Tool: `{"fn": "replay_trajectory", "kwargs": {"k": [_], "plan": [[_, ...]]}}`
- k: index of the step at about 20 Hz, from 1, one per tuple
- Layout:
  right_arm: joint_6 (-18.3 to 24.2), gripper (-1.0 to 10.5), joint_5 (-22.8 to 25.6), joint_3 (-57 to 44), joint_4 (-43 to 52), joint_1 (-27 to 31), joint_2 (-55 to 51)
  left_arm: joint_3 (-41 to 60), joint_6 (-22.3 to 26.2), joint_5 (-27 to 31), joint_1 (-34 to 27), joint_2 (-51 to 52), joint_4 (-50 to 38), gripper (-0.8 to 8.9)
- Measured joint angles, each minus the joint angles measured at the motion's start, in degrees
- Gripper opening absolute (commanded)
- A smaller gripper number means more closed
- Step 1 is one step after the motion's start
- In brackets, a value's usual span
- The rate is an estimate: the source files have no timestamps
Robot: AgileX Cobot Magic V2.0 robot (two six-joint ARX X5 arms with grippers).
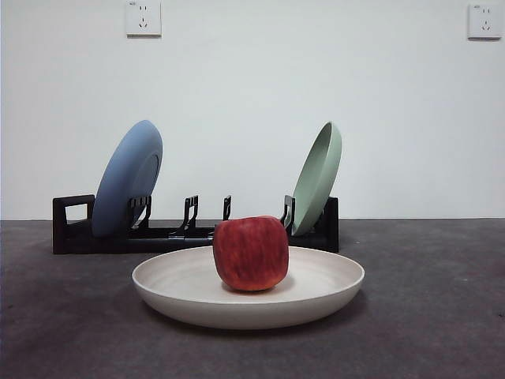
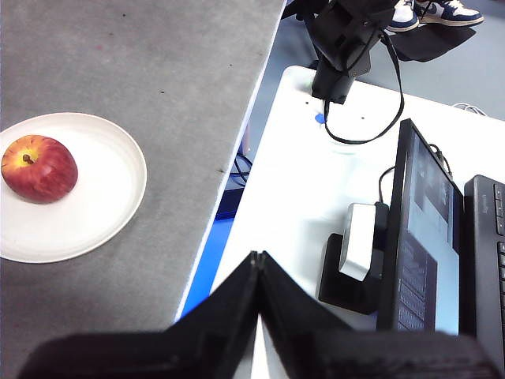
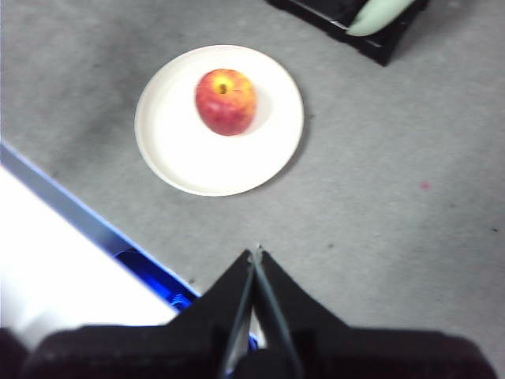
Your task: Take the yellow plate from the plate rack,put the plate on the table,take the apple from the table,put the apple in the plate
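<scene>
The yellow plate [image 1: 248, 294] lies flat on the dark grey table [image 1: 442, 316], in front of the black plate rack [image 1: 196, 229]. The red apple [image 1: 250, 253] sits upright in the plate, a little off its centre. The right wrist view shows plate [image 3: 189, 154] and apple [image 3: 226, 102] from above; the left wrist view shows plate [image 2: 99, 197] and apple [image 2: 39, 168] too. My left gripper [image 2: 256, 264] is shut and empty, hanging past the table's edge. Over the table's near edge, my right gripper [image 3: 256, 260] is shut and empty, well back from the plate.
A blue plate [image 1: 128, 178] leans in the rack's left end and a pale green plate [image 1: 317, 178] at its right end [image 3: 379, 16]. Beside the table stands a white desk [image 2: 300, 189] with a monitor [image 2: 418, 237] and cables.
</scene>
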State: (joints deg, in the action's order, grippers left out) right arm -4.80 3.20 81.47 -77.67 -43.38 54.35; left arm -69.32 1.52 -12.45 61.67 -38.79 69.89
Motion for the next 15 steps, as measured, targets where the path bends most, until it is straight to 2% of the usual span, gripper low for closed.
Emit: {"fn": "replay_trajectory", "kwargs": {"k": [7,11,13,15], "plan": [[-0.2,0.0,2.8,0.0,0.0,0.0,0.7,0.0,0.0,0.0,0.0,-0.7,-0.1,-0.04],[-0.2,0.0,2.9,0.0,0.0,0.0,1.3,0.0,0.0,0.1,0.0,-1.6,-4.8,-0.04],[-0.2,0.0,2.9,0.0,0.0,0.0,1.5,0.0,0.0,2.1,0.0,-1.9,-8.3,-0.04],[-0.2,0.0,3.0,0.0,0.0,0.0,1.7,0.0,0.9,6.8,-0.2,-1.8,-13.2,-0.04]]}}
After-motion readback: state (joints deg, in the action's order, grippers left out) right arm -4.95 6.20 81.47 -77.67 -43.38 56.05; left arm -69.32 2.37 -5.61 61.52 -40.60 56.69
